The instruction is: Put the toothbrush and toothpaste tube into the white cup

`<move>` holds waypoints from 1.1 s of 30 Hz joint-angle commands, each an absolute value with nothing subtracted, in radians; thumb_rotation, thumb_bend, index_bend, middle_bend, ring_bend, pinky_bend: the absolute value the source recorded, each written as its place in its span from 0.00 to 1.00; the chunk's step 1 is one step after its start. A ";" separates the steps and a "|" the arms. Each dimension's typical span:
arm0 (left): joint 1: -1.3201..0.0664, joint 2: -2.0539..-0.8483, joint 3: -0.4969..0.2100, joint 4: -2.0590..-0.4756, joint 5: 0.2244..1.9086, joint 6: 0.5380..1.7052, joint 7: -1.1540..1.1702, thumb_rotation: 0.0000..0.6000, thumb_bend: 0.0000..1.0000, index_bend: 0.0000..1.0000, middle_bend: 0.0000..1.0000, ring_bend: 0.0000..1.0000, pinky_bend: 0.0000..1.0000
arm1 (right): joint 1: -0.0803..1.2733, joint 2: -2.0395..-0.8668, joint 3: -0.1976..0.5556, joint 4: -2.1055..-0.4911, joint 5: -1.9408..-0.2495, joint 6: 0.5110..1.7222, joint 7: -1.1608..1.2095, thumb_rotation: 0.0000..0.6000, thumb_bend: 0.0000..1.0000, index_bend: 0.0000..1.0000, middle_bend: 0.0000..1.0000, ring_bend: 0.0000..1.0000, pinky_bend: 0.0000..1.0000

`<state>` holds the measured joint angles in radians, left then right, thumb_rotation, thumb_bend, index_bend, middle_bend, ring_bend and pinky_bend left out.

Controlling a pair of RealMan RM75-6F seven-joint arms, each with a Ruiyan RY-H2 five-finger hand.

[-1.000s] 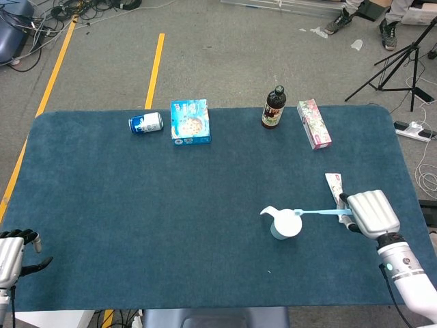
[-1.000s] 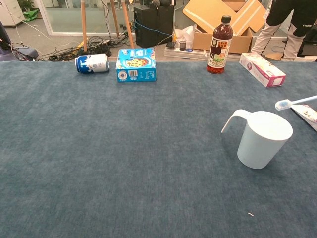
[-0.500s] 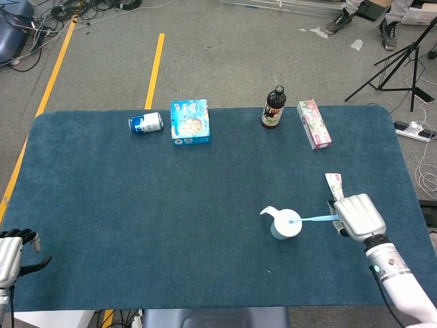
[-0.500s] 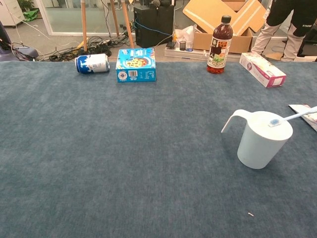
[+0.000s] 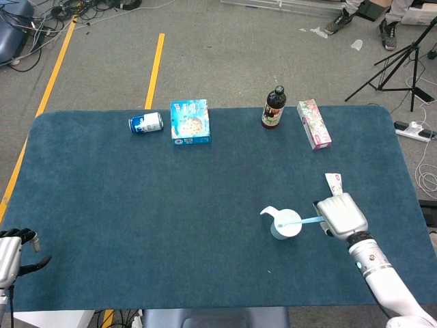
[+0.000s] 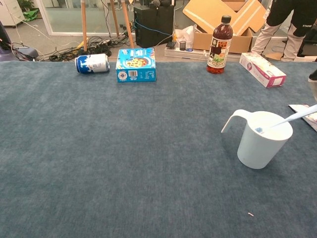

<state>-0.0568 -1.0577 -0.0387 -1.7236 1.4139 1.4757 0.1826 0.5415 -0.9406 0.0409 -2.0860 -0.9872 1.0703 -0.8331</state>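
The right hand is gripping the toothbrush just right of the cup, its head dipping inside the rim. The tube is lying behind the hand. The left hand is idling far left of the cup, fingers apart.

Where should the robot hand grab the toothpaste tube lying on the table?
Across the toothpaste tube's exposed far end, coming straight down from above: it lies flat on the table and its near end is hidden under the right robot hand.
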 commanded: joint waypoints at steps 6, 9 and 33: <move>-0.056 -1.055 -0.040 -1.725 1.416 1.479 0.180 1.00 0.00 0.66 0.54 0.44 0.41 | 0.650 -0.944 0.045 -2.156 -0.773 1.077 -0.971 1.00 0.29 0.62 1.00 1.00 1.00; -0.056 -1.054 -0.039 -1.725 1.416 1.479 0.180 1.00 0.00 0.66 0.54 0.44 0.41 | 0.677 -0.956 0.042 -2.160 -0.728 1.086 -0.998 1.00 0.29 0.62 1.00 1.00 1.00; -0.054 -1.050 -0.040 -1.728 1.421 1.483 0.176 1.00 0.00 0.66 0.54 0.44 0.41 | 0.854 -1.034 0.021 -2.157 -0.502 1.113 -1.043 1.00 0.28 0.58 1.00 1.00 1.00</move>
<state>-0.0542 -1.0500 -0.0400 -1.7277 1.4207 1.4832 0.1759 0.8462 -1.0342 0.0238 -2.1521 -0.5093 1.1141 -1.0422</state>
